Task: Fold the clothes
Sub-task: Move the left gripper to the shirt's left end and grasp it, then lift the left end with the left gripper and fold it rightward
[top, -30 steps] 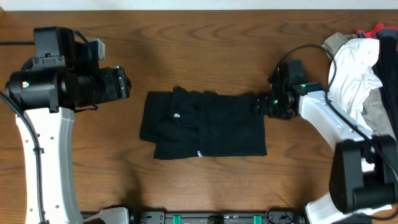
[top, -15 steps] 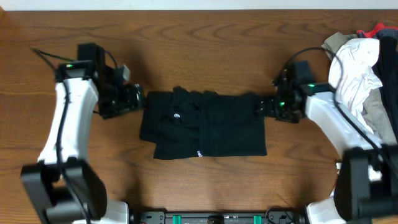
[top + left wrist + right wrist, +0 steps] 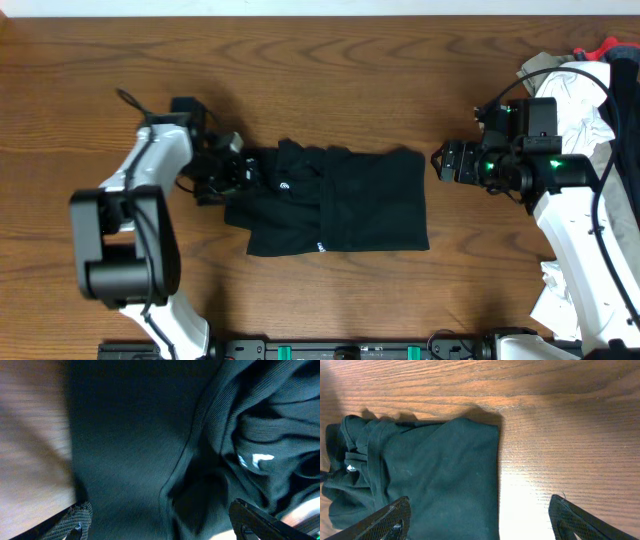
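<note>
Overhead: black shirt, folded to a rough rectangle, flat at mid-table, white logo facing up. Left gripper: over the shirt's left edge, jaws spread wide, nothing pinched. In the left wrist view its fingers stand far apart with fabric between them. Right gripper: just off the shirt's right edge, apart from it, jaws wide, empty. Heap of pale garments at the table's right end.
</note>
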Motion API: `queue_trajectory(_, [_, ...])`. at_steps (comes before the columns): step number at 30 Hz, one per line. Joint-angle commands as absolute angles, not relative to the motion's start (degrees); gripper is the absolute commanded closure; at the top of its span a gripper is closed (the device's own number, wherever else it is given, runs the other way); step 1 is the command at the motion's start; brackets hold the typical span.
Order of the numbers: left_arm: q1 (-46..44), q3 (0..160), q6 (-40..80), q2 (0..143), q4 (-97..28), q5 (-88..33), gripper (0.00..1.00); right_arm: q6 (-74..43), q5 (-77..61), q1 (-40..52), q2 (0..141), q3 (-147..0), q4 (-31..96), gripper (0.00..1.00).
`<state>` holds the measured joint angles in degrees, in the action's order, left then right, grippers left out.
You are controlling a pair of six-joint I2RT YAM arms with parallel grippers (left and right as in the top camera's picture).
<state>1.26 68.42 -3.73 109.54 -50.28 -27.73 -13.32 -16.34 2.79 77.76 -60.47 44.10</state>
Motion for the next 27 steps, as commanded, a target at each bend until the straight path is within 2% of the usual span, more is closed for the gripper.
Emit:
queue_trajectory(1, [-0.7, 67.6, -5.1, 112.5, -49.3, -28.5, 0.10, -12.5, -16.8, 2.3, 76.7, -60.8, 44.8, 0.14])
queue_trajectory(10, [-4.7, 67.6, -4.3, 116.5, -43.8, -29.6, 0.11, -11.7, -16.8, 2.3, 76.7, -60.8, 45.9, 0.15])
queue_trajectory(11, [-5.2, 67.6, -4.2, 116.5, -43.5, -29.6, 0.14, -11.7, -16.8, 2.3, 76.7, -60.8, 45.9, 0.15])
queue_trajectory(13, [-6.0, 67.6, -3.6, 116.5, -43.5, -29.6, 0.40, -11.7, -16.8, 2.3, 76.7, -60.8, 46.0, 0.15])
queue_trajectory(14, [-6.2, 67.6, -2.9, 116.5, -43.7, -29.6, 0.58, -11.7, -16.8, 2.3, 76.7, -60.8, 46.1, 0.15])
queue_trajectory(17, [-6.2, 67.7, -2.3, 116.3, -44.7, -29.6, 0.85, -11.6, -16.8, 2.3, 76.7, -60.8, 46.1, 0.15])
queue_trajectory(18, [-6.1, 68.0, -2.3, 116.0, -45.7, -29.6, 0.91, -11.5, -16.8, 2.3, 76.7, -60.8, 46.1, 0.15])
queue_trajectory(19, [-6.0, 68.5, -2.3, 115.7, -46.8, -29.3, 0.94, -11.5, -16.8, 2.3, 76.7, -60.8, 46.1, 0.15])
queue_trajectory(27, [-5.0, 77.8, -2.3, 104.9, -61.9, -18.5, 0.94, -11.0, -16.8, 2.3, 76.7, -60.8, 46.2, 0.16])
